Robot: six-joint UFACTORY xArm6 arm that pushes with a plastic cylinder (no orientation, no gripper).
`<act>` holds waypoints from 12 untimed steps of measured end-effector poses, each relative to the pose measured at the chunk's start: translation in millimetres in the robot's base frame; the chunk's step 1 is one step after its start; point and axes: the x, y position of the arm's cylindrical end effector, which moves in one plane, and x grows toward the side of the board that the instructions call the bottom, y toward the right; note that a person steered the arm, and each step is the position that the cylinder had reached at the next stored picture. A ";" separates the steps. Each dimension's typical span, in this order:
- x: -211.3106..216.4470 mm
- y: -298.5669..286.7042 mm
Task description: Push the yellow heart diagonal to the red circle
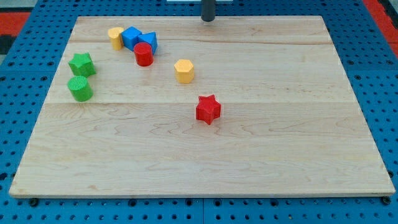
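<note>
Red star [208,109] nearest the camera; yellow heart [115,37] far left of my tip [208,19].

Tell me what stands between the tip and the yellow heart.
The blue blocks do: they sit just to the view's right of the yellow heart, on the line from my tip at the view's top. The red circle lies just below them.

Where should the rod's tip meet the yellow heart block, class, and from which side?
No grip is possible; it must be pushed. The yellow heart block touches a blue block on its right, with the red cylinder block beyond. My tip is best brought to the heart's free top-left side, probably.
</note>
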 end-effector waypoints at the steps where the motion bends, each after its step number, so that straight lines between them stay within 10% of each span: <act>1: 0.6 -40.9; 3: 0.1 -196.7; 12: 149.8 -149.5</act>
